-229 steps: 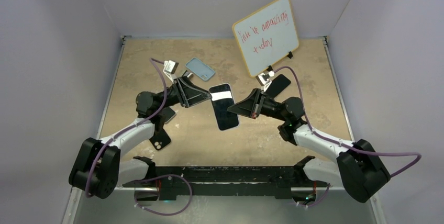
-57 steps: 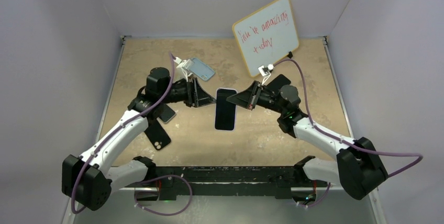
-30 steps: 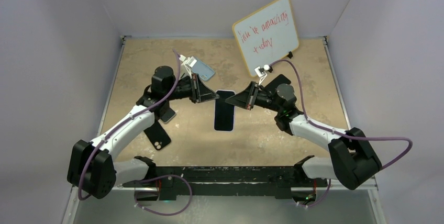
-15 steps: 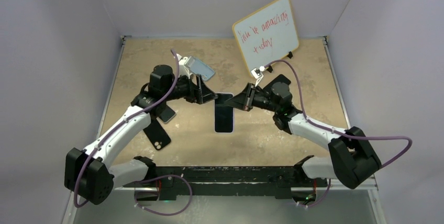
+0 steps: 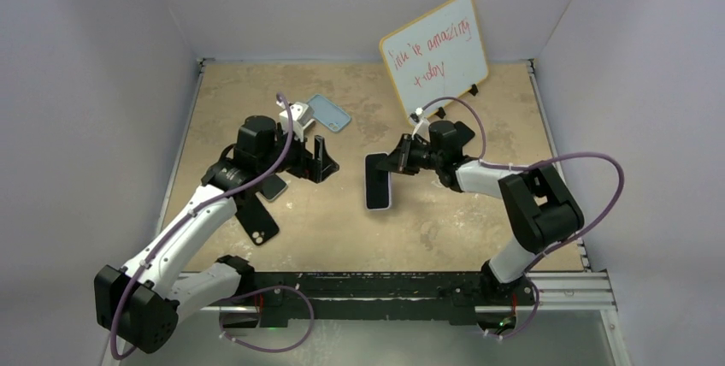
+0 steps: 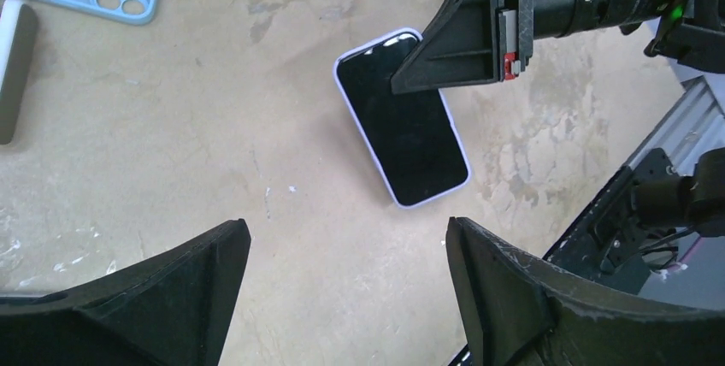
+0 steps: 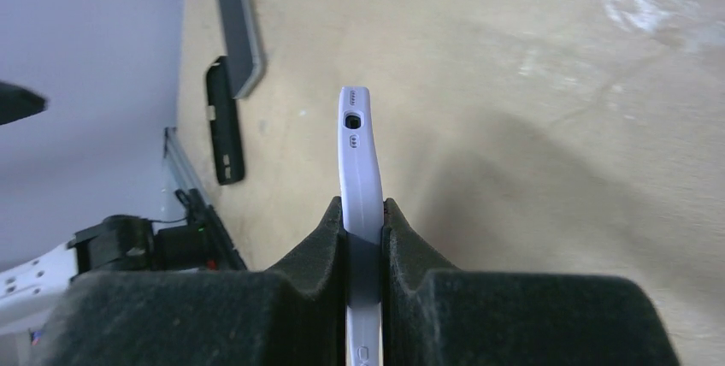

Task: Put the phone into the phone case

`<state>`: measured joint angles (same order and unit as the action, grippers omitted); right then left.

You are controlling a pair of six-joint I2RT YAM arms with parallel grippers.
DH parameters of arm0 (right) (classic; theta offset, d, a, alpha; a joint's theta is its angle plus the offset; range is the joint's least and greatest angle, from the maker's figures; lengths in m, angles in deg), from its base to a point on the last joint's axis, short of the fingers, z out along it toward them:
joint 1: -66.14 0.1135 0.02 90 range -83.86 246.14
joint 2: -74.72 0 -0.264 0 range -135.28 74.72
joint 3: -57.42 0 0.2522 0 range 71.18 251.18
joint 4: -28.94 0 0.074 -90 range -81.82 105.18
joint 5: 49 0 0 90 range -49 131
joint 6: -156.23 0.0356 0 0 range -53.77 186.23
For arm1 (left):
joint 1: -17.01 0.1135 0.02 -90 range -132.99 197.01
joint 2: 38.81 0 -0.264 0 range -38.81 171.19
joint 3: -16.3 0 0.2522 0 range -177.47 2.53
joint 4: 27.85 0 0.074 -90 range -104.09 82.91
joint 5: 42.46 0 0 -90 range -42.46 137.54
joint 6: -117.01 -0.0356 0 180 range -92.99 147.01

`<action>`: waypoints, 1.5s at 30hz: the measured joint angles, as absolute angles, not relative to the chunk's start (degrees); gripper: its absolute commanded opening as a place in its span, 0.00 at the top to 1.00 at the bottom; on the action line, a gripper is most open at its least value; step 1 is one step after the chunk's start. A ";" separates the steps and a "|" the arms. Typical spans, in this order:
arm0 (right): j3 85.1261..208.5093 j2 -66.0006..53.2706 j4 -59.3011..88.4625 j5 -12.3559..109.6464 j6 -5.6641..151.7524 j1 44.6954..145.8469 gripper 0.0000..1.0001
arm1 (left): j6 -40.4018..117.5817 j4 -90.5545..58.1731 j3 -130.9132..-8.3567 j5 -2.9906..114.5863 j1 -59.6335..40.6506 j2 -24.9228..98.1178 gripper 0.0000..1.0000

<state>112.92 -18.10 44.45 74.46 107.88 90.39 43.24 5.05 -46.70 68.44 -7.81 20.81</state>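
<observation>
The phone (image 5: 377,183), black screen up, sits inside a lilac phone case whose rim (image 6: 392,191) frames the glass. My right gripper (image 5: 391,163) is shut on its far end. In the right wrist view the case's edge (image 7: 360,148) runs straight out from between the pads of that gripper (image 7: 364,212), held above the tabletop. My left gripper (image 5: 323,161) stands open to the left of the phone, apart from it. In the left wrist view its fingers (image 6: 346,233) frame bare table, with the phone and the right gripper (image 6: 409,79) beyond them.
A light blue case (image 5: 328,112) lies at the back left. A dark phone (image 5: 274,186) and a black case (image 5: 259,225) lie under the left arm. A whiteboard (image 5: 434,56) stands at the back right, with another dark phone (image 5: 460,133) below it.
My left gripper has opened, let go of the phone and drawn back to the left. The right arm has swung its elbow inward and still holds the phone, now slightly further right.
</observation>
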 measured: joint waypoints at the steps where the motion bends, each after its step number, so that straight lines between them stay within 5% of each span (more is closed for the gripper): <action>1: 113.09 -19.15 43.75 74.19 107.09 89.96 0.97 | 42.74 5.38 -46.48 68.07 -7.81 20.68 0.12; 12: 117.99 -25.27 35.67 68.45 101.08 88.23 0.57 | 40.86 7.61 -46.09 66.85 -7.81 20.37 0.12; 24: 122.36 -21.84 20.96 54.87 99.11 88.19 0.46 | 40.86 7.91 -46.09 66.30 -7.81 20.04 0.11; 31: 127.32 -20.02 14.05 42.48 101.98 88.19 0.17 | 40.86 8.15 -46.09 63.18 -7.81 18.34 0.09; 33: 129.51 -20.77 11.10 37.56 104.10 88.08 0.02 | 40.88 8.28 -46.09 62.19 -7.81 17.88 0.09; 45: 145.11 -30.12 -7.41 13.39 121.49 84.30 0.01 | 40.88 10.38 -46.09 56.73 -7.81 16.76 0.06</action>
